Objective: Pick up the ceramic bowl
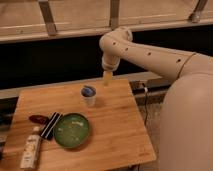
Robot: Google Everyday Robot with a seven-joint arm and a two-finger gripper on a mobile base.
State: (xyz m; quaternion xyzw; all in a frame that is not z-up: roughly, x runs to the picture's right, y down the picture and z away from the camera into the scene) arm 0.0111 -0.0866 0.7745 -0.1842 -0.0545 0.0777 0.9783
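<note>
Over the table's (122, 127) far edge hangs the gripper (107, 79), open or closed I cannot tell, with the ceramic bowl (72, 130) nearer the camera and leftward, past the cup (88, 94).

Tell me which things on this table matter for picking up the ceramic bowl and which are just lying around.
For the job: wide, shallow green glazed ceramic bowl, on the near side of the wooden table; the claw, hanging over the far edge, apart from the bowl.
Lying about: small white cup with blue top; small red object; flat black rectangular item; pale bottle-shaped container lying flat.
</note>
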